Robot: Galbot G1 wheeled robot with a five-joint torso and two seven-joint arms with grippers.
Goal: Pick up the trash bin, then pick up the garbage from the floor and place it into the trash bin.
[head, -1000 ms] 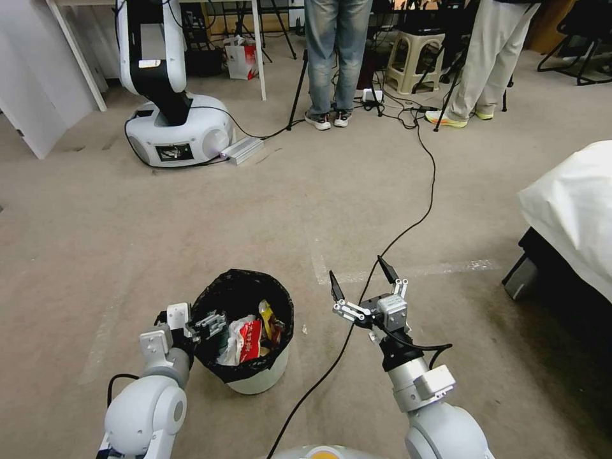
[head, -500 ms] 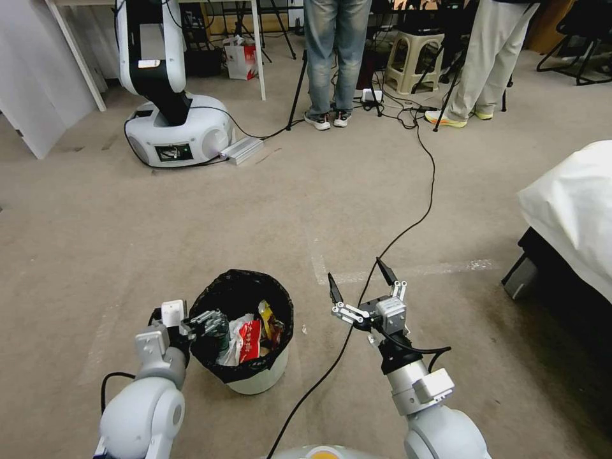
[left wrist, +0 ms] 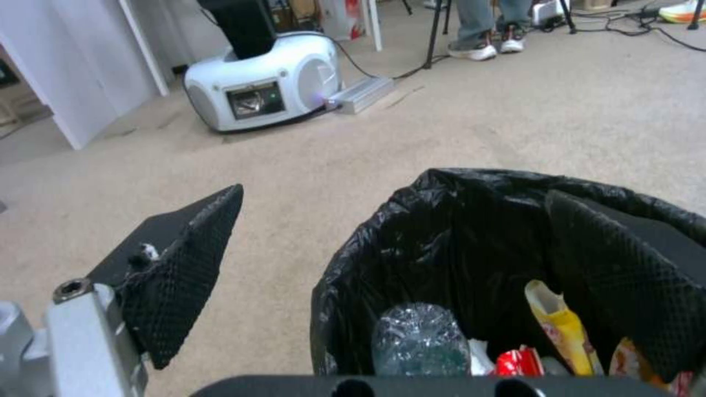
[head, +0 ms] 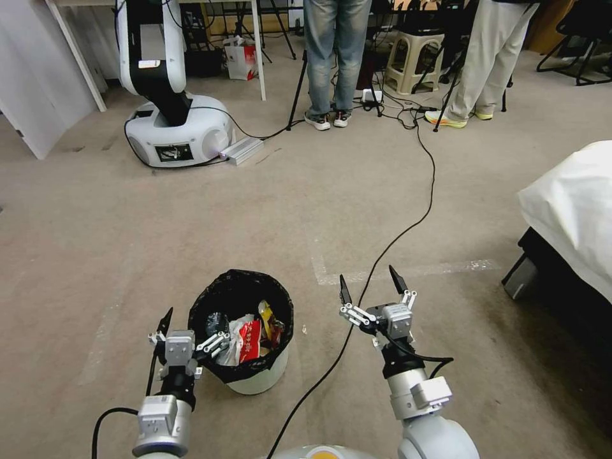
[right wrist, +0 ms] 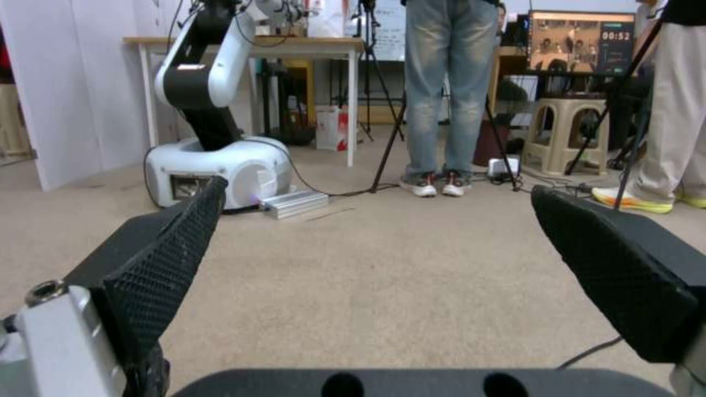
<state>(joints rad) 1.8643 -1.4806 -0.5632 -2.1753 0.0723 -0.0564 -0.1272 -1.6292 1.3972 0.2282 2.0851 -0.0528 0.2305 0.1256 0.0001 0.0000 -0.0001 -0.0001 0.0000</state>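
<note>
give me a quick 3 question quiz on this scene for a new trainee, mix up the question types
1. True or false: the left pincer is open, with one finger outside the trash bin and the other inside its rim.
2. Multiple choice: where is the right pincer? A) inside the bin B) open above the black cable on the carpet C) shut on a wrapper
3. Short answer: name two pieces of garbage you can see in the bin.

Key
1. True.
2. B.
3. Any two: the clear plastic bottle, the yellow wrapper, the red wrapper.
</note>
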